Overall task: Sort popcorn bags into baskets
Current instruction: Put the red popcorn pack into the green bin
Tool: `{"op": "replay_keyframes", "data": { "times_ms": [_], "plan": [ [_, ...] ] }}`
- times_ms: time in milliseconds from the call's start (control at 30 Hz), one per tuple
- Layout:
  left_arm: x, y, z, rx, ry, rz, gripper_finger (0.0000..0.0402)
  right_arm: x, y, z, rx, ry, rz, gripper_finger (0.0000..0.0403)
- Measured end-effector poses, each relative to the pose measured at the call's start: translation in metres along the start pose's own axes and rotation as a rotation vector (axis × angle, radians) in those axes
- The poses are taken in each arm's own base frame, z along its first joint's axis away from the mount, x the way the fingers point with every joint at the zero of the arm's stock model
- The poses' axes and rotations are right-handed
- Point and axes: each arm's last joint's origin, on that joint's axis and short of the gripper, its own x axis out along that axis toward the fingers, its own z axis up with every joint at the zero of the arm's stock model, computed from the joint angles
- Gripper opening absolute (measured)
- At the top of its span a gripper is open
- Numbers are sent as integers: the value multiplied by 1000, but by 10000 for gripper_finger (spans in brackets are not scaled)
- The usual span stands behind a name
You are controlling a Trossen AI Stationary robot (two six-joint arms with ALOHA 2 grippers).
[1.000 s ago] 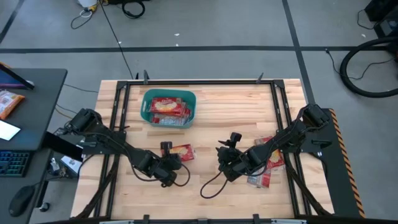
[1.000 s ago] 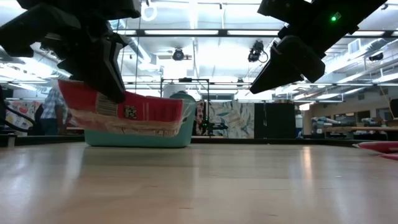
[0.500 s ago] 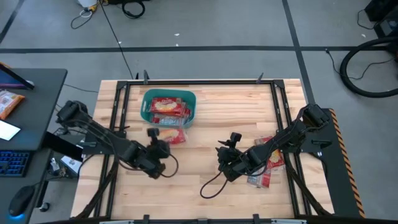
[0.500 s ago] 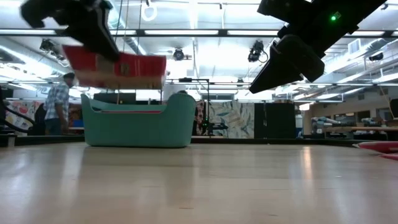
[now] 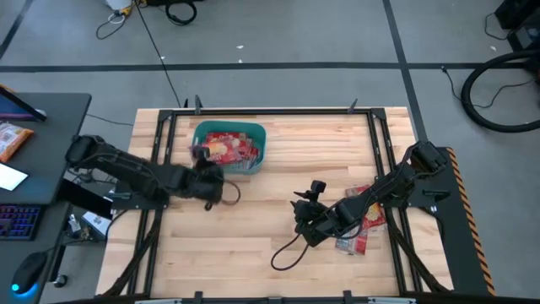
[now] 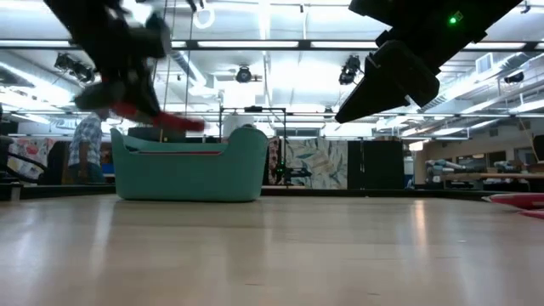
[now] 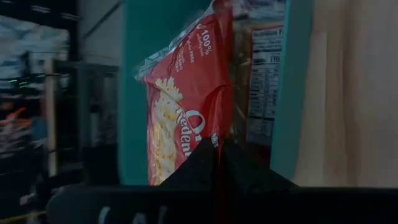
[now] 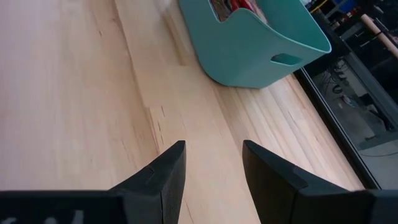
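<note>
Over the teal basket [image 5: 254, 160] our left gripper [image 7: 219, 146] pinches a popcorn bag [image 7: 186, 99] by its edge — ready for dropping — while our right gripper [image 8: 211, 163] waits partly open, mid-table.

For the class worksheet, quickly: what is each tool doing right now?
Left tool: closed on a popcorn bag, above the teal basket.
Right tool: open, holding nothing, above the bare table.
</note>
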Motion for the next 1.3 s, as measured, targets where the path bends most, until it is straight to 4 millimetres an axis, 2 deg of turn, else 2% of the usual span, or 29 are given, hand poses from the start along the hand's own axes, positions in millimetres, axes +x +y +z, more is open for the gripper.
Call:
{"op": "replay_keyframes", "data": {
  "times_ms": [133,367,467,667,800,967,1167,1300],
  "plan": [
    [26,9,-7,14,-31,-61,18,0,0,0,-4,0,0,165],
    [52,32,-9,71,-46,-80,20,2,0,-8,-14,5,-2,165],
    [62,41,-12,14,-42,-109,42,3,0,-11,-23,11,-4,165],
    [72,56,-16,-115,-6,-19,107,4,0,-12,-27,13,-4,165],
    [62,54,-5,-165,-63,-31,141,4,0,-13,-39,22,0,165],
    [35,49,19,-258,-219,-127,150,-2,-7,-21,-55,136,73,165],
    [4,30,37,-358,-385,-428,144,-23,-33,-34,87,447,173,165],
    [-8,18,39,-399,-391,-493,144,-35,-54,-46,171,722,140,165]
  ]
}}
